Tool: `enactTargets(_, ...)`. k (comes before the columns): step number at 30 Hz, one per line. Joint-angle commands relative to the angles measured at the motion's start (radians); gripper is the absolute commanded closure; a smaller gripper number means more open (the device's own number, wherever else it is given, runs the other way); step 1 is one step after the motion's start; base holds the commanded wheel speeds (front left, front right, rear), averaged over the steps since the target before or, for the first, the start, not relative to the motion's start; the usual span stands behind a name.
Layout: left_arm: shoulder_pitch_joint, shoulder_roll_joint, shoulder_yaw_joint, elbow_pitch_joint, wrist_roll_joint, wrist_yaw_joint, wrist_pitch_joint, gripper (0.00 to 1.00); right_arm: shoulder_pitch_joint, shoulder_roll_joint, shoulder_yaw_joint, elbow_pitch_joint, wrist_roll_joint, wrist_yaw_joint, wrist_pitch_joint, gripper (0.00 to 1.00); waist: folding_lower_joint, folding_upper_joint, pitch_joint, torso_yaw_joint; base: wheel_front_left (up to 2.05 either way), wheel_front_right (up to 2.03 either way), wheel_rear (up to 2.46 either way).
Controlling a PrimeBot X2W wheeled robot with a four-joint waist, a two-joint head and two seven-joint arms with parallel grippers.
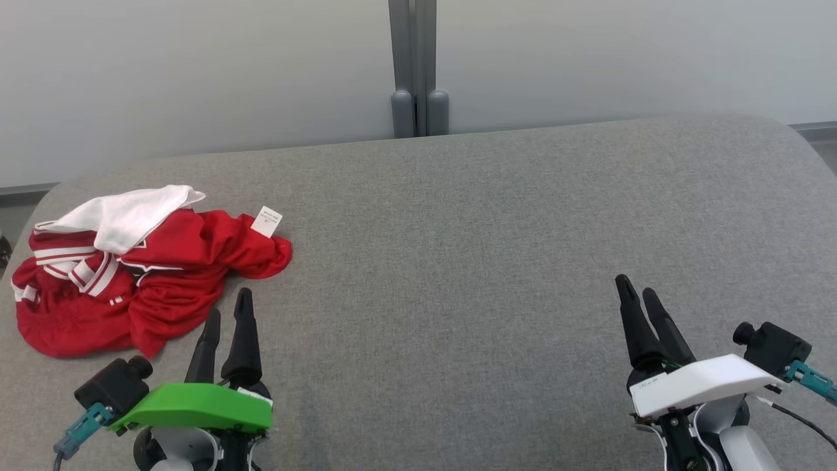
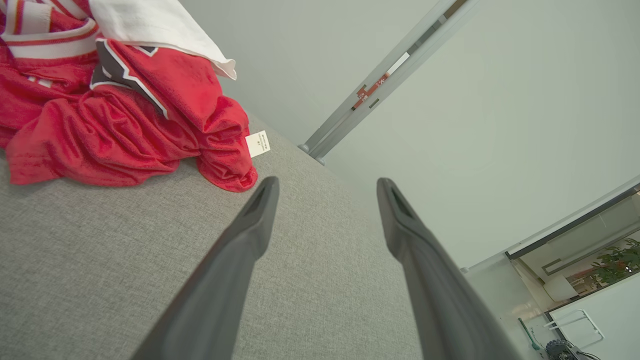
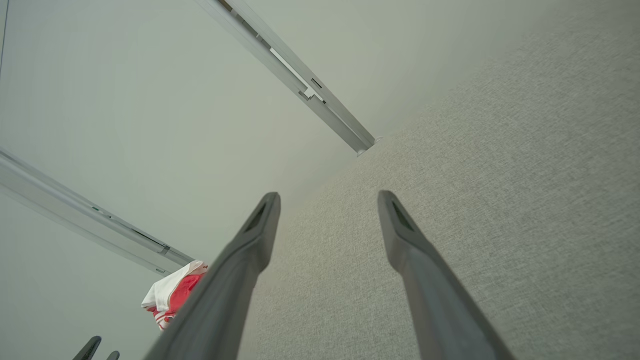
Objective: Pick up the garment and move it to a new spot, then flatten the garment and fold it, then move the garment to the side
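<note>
Garment [image 1: 176, 275], red and white, lies crumpled at the table's [image 1: 458, 248] left side, a white tag [image 1: 267, 221] at its edge. We find left jaws wide and empty just beside it; right jaws wide, well apart. A grey post [image 1: 413, 65] stands behind the table.

I'm looking at my left pincer [image 1: 227, 304], which is wearing a bright green cover [image 1: 196, 405] behind two long, dark, tapering fingers [image 1: 243, 340]. The right pincer [image 1: 635, 286] is wearing a white cover [image 1: 703, 383]. Each is carrying a small black camera [image 1: 114, 386] with a teal plug [image 1: 82, 428], and a thin black cable [image 1: 801, 418] is trailing off the right one.
</note>
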Motion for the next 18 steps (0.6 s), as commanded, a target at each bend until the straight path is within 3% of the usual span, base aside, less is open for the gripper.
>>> enactTargets(1,-0.003,0.007,-0.004,-0.018,0.039,0.007,-0.01,0.0,-0.002,0.0,0.004,-0.02,-0.038,0.002,-0.013,0.0,0.0,-0.0001,-0.001,-0.001,0.0,0.0,0.0)
enactTargets(18,0.014,0.008,-0.049,-0.015,0.237,0.039,-0.061,0.0,0.017,0.004,0.048,-0.061,-0.262,0.003,-0.059,0.0,0.0,-0.0001,-0.013,-0.005,0.0,0.0,0.0)
